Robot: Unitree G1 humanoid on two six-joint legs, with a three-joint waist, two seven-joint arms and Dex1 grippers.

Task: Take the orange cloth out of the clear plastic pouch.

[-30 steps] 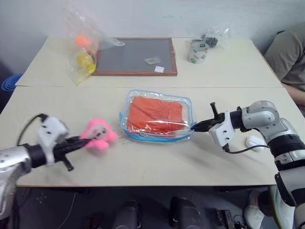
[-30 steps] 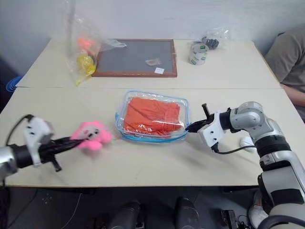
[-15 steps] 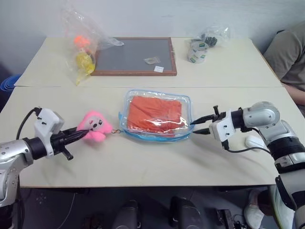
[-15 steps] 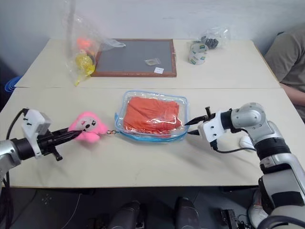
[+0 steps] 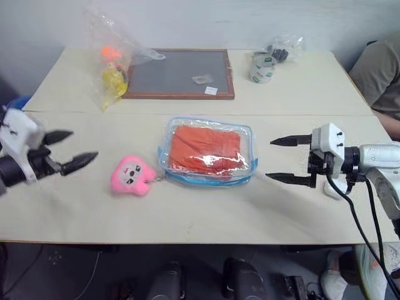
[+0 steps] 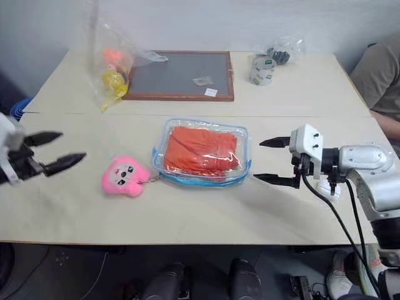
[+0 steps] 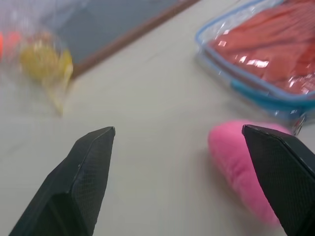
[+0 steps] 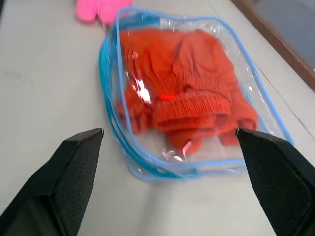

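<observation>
Table (image 5: pixel 206 212): I see a wide, smooth top in pale beige, with a seam running across it behind the pouch.
Framed board (image 5: pixel 178 73): flat grey rectangle with a brown wooden frame, lying well behind the pouch.
Thin clear bag (image 5: pixel 112 59): crinkled film with yellow and orange items inside, behind the pouch and toward my left.
Clear plastic pouch (image 5: pixel 207 150): my landmark. It is a flat see-through vinyl rectangle with rounded corners and light-blue trim, glossy with reflections, lying flat near the middle of the table.
Orange cloth (image 5: pixel 205 147): bright orange, soft and wrinkled, with a ribbed, gathered band that I see in the right wrist view. It is folded inside the pouch and fills most of it.
Pink plush toy (image 5: pixel 130 176): rounded and fuzzy, with a small face, just beside the pouch's left end and joined to it by a short chain.
Right gripper (image 5: pixel 288 160): black tapered fingers spread wide, holding nothing, near the pouch's right end but apart from it.
Left gripper (image 5: pixel 67 149): fingers also spread wide and empty, well to the left of the pouch, beyond the plush toy.
Tape rolls (image 5: pixel 261 67): small round rolls, far behind the pouch toward my right.
</observation>
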